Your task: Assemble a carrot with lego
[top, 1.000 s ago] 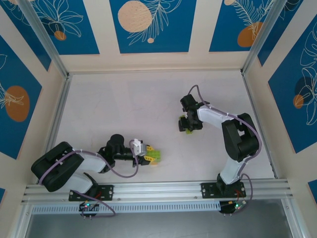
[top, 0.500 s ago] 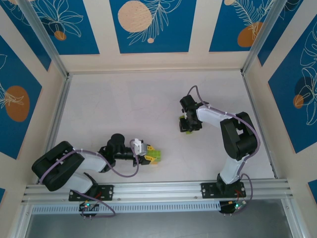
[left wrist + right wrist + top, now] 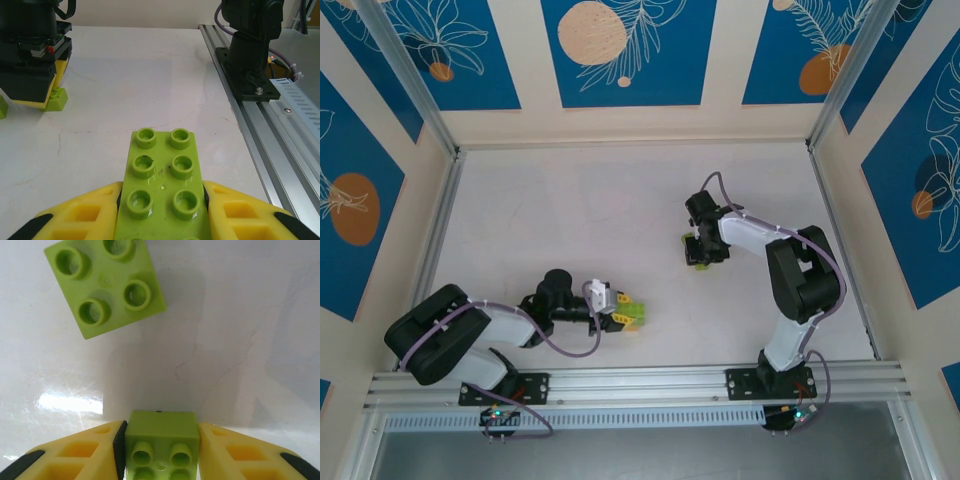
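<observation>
The lego in sight is lime-green and orange. My left gripper [image 3: 626, 316] [image 3: 162, 212] is shut on an oblong lime-green brick [image 3: 161, 185] [image 3: 634, 314], studs up, held low over the table near the front rail. Farther back on the right, my right gripper [image 3: 700, 256] [image 3: 161, 450] points down at the table. Its yellow fingers [image 3: 80, 452] press both sides of a small lime-green brick [image 3: 161, 440]. A loose square lime-green brick [image 3: 105, 285] lies flat on the table just beyond it. The carrot's orange part shows below the oblong brick.
An aluminium rail [image 3: 640, 380] [image 3: 280, 125] runs along the near edge, with the right arm's base [image 3: 250, 50] bolted to it. Cream walls with blue panels [image 3: 620, 50] close in the white table [image 3: 570, 220] on three sides.
The right gripper's fingers have closed in onto the small lime-green brick and shifted slightly. The left arm and its oblong brick have stayed still.
</observation>
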`<state>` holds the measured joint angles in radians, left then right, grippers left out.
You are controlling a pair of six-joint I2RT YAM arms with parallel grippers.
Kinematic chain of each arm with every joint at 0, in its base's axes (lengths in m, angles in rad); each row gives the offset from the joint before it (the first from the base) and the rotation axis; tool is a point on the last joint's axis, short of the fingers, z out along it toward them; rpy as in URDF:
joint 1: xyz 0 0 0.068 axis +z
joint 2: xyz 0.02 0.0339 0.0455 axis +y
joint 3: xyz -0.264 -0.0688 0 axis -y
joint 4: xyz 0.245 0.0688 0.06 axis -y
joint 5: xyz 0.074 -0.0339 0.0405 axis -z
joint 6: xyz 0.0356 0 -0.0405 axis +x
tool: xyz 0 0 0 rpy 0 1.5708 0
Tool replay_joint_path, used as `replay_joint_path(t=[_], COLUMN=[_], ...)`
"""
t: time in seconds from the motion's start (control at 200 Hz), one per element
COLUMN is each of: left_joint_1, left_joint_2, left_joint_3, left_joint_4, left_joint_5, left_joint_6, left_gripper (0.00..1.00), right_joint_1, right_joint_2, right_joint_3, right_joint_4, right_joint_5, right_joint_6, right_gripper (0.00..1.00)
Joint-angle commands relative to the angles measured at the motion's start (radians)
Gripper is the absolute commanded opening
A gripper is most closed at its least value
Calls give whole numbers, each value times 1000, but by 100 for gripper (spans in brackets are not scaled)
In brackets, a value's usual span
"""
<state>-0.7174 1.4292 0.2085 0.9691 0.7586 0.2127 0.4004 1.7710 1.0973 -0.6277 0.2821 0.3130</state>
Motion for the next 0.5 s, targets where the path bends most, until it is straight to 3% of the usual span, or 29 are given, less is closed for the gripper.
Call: replay_joint_path(t=[0.0, 0.26, 0.495], left_joint_1=[6, 6, 6], left_joint_2=[12, 14, 21], left_joint_3=[17, 24, 29], left_joint_4=[-10, -23, -33], left_joint_5=[26, 23, 19], left_joint_6=[25, 30, 33], left_gripper=[26, 26, 25], right_joint_1=[-6, -1, 85], right_joint_2=[-31, -79, -179], right_joint_3=[-16, -19, 20], right_joint_4=[-10, -46, -241], right_joint_5=[-31, -51, -25], right_joint_6=[0, 20, 115], right_gripper=[40, 36, 36])
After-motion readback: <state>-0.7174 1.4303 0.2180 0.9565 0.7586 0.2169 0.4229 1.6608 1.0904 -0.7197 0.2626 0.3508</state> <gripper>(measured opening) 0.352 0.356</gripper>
